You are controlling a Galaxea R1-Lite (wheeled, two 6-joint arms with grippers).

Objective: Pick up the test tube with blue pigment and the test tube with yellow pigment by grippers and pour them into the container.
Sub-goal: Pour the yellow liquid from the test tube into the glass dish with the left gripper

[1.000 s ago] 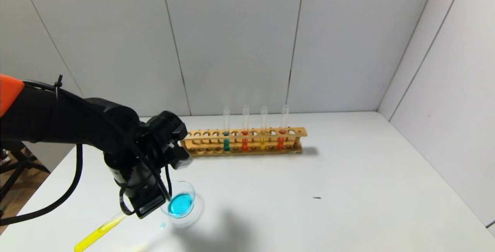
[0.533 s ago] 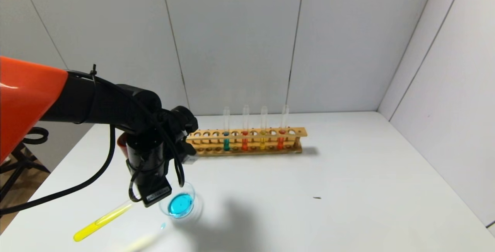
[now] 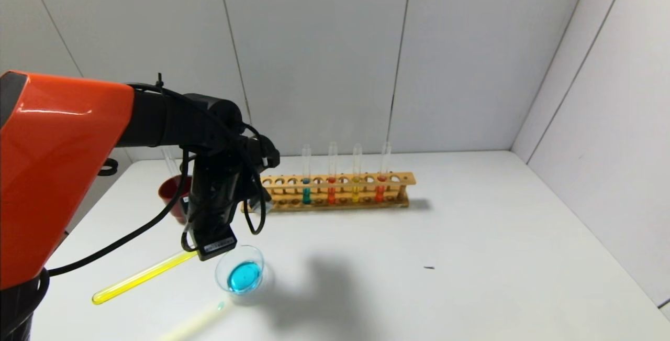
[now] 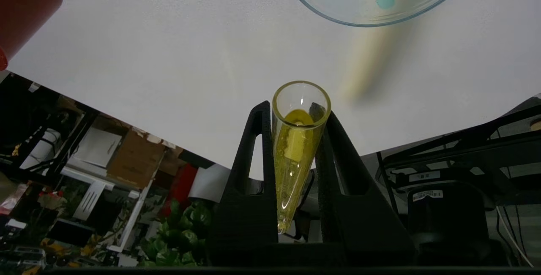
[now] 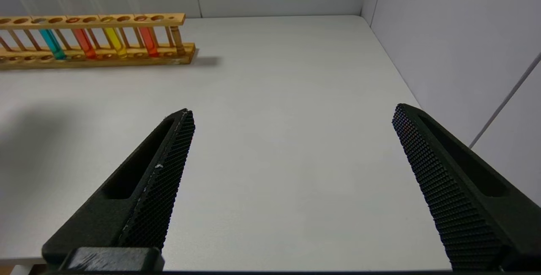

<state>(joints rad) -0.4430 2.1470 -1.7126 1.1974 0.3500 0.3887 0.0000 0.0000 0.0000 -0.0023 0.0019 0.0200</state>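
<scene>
My left gripper [image 3: 210, 244] is shut on the test tube with yellow pigment [image 3: 141, 277], close to its open end. The tube lies nearly level above the table, with its mouth beside the left rim of the container [image 3: 242, 274]. In the left wrist view the fingers [image 4: 253, 148] clamp the tube [image 4: 296, 148], and yellow liquid reaches close to its rim. The container's edge [image 4: 376, 17] lies just beyond. The container holds cyan-blue liquid and no yellow. A tube with teal-blue liquid shows in the rack. My right gripper [image 5: 291, 114] is open and empty over bare table.
A wooden rack [image 3: 330, 190] stands at the back with a teal tube [image 3: 306, 194], two orange-red tubes and a yellow tube [image 3: 356, 192]. A dark red cup [image 3: 171, 194] stands behind my left arm. A small blue drop [image 3: 220, 306] lies in front of the container.
My left arm has shifted a little and turned its gripper. The yellow tube's closed end has risen, so the tube is closer to level. Its mouth stays beside the container.
</scene>
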